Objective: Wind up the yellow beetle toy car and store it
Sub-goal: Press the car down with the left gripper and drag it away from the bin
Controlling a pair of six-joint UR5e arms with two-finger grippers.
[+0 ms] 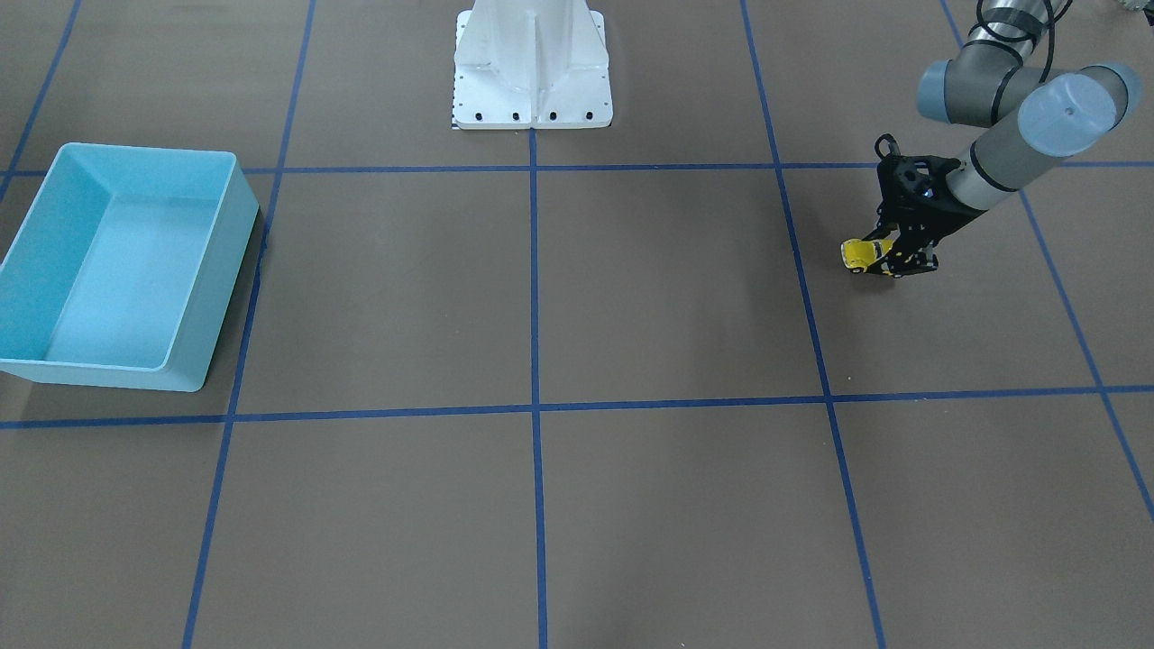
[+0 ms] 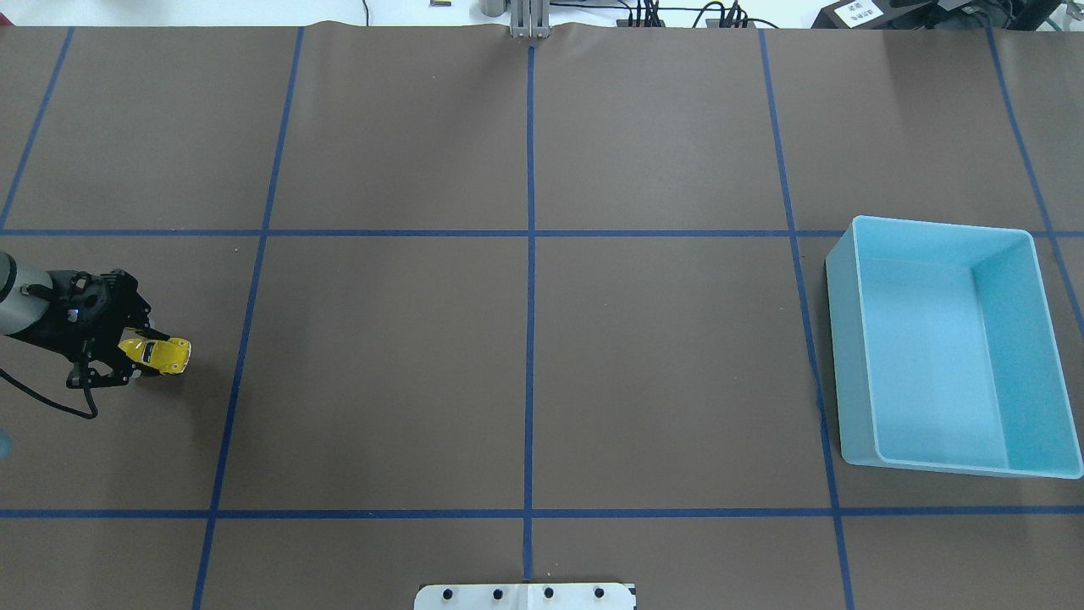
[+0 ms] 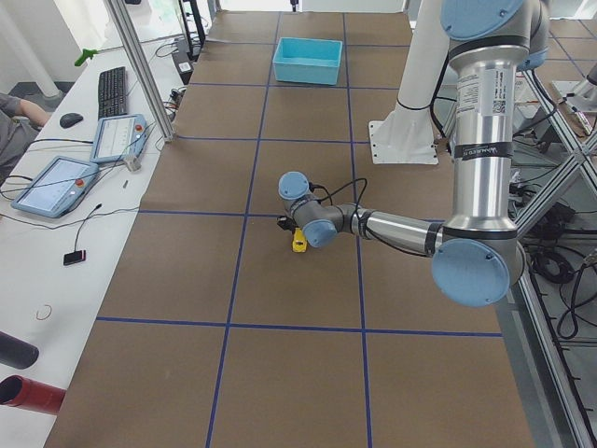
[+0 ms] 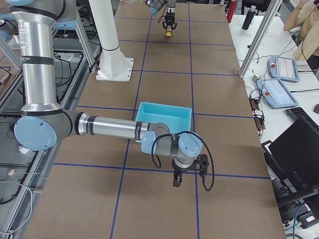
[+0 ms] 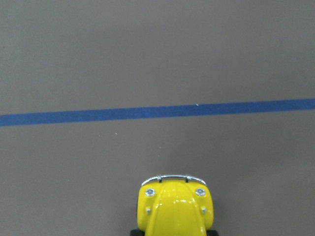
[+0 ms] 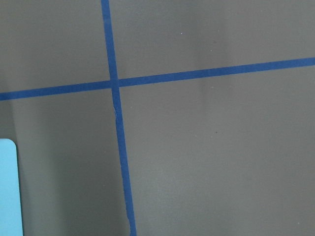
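Note:
The yellow beetle toy car (image 2: 169, 355) is at the table's left side, its rear between the fingers of my left gripper (image 2: 135, 356), which is shut on it low over the brown mat. In the front view the car (image 1: 856, 254) sticks out of the gripper (image 1: 891, 261) toward the table's middle. The left wrist view shows only the car's bonnet and chrome bumper (image 5: 174, 206). My right gripper (image 4: 177, 180) shows only in the exterior right view, near the table's front beside the bin; it is open.
The light blue bin (image 2: 838, 356) stands empty at the right side of the table, also seen in the front view (image 1: 221, 297). The white robot base (image 1: 532, 68) is at the near edge. Blue tape lines grid the mat.

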